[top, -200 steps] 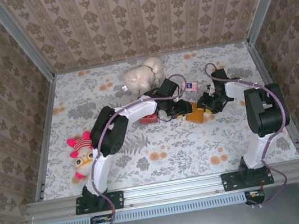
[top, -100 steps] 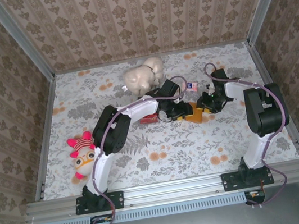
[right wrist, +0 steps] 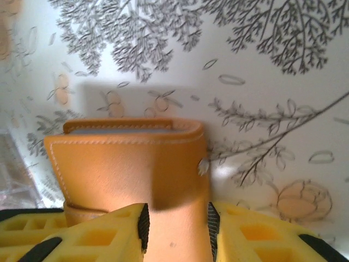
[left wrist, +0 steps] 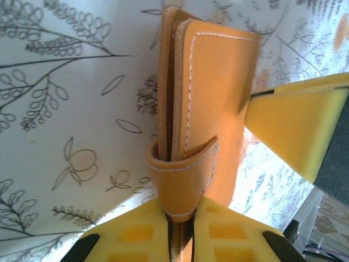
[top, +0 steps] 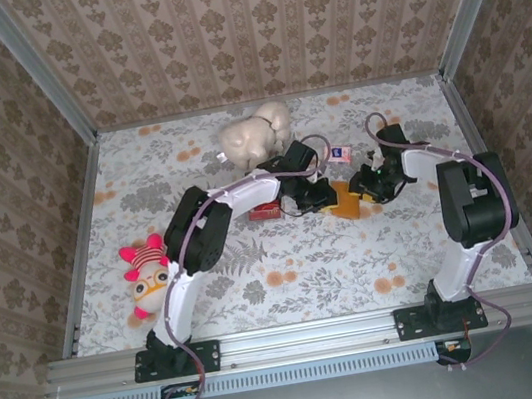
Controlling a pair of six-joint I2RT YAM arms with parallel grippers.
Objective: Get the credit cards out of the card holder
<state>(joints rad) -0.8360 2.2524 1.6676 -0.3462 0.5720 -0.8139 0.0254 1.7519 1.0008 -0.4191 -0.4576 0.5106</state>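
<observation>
The tan-orange card holder [top: 349, 203] is held by my left gripper only, folded shut. My left gripper [top: 322, 196] is shut on its strap tab [left wrist: 182, 177]; the holder's body [left wrist: 218, 98] stands edge-on beyond my yellow fingers [left wrist: 136, 234]. My right gripper [top: 367, 186] is partly open at the other side of the card holder [right wrist: 125, 158]. A grey-blue lining shows along the top edge [right wrist: 125, 130]. A small red stack of credit cards [top: 266, 211] lies on the table beside my left forearm.
A cream plush toy [top: 254, 136] sits behind the grippers. A small pink packet [top: 340, 154] lies near my right arm. A pink and red doll [top: 146, 274] lies at the left. Patterned walls enclose the floral table [top: 308, 274].
Both grippers and the card holder have shifted very slightly to the left. My left gripper has closed; the right looks the same.
</observation>
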